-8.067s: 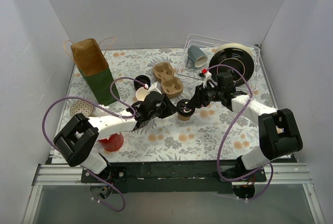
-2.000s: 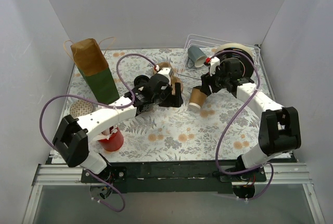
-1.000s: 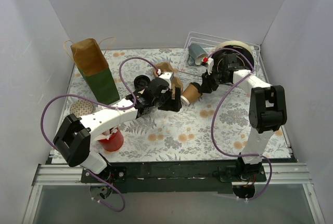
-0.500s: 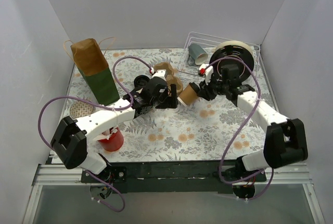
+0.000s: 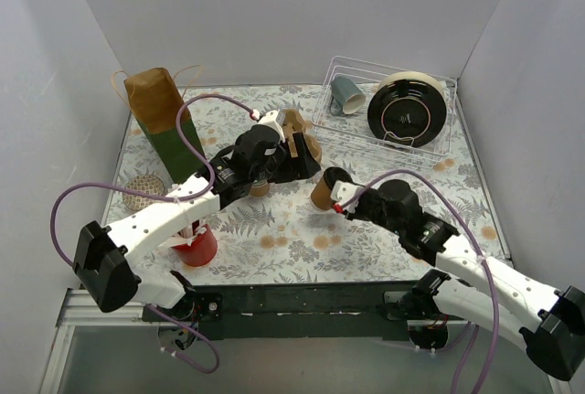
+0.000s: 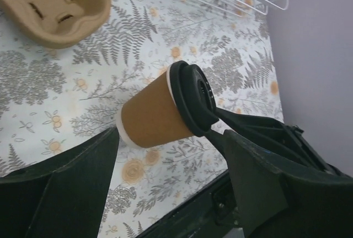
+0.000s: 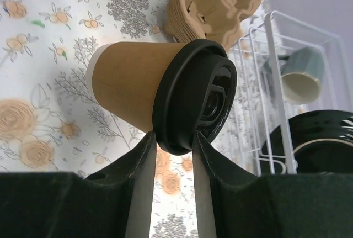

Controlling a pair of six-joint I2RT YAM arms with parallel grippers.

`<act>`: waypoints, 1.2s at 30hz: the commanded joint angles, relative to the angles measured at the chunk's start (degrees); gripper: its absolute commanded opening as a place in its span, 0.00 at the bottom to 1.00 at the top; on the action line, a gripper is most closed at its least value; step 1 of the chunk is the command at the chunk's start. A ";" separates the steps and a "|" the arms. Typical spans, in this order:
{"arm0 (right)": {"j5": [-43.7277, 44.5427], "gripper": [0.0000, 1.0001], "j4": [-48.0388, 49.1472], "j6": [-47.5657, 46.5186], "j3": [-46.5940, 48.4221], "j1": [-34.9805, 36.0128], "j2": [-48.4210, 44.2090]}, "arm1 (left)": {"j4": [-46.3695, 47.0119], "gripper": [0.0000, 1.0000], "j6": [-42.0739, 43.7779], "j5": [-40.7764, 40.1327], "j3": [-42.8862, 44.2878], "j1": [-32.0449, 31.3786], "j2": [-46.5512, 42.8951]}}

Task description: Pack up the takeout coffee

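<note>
Takeout coffee cup (image 7: 129,86) is near the middle of the table, just near and right of the moulded pulp carrier (image 5: 297,133). I have it pinched in the right gripper (image 7: 172,138), whose two fingers are drawn in on opposite sides of the black lid (image 7: 193,97) and clamp its rim, so the body sticks out to one side. It is tilted well off upright with the lid end higher, and I cannot tell whether its base touches the floral table cover (image 5: 302,239). I judge the lid hold is meant to leave the tapered body free to drop into a carrier pocket, though a grip on the lid alone could pop loose. The left gripper (image 6: 170,138) hovers beside the carrier with its fingers spread wide and nothing between them, probably placed to help with the cup. The cup is tan kraft paper with a white band at the base, smooth and undented. Its lid looks fully seated, with a raised rim and a recessed centre.
</note>
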 commanded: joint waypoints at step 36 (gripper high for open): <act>-7.44 0.31 -1.34 -41.72 -10.20 4.92 -7.38 | 15.47 0.68 3.45 18.23 -11.66 3.24 9.28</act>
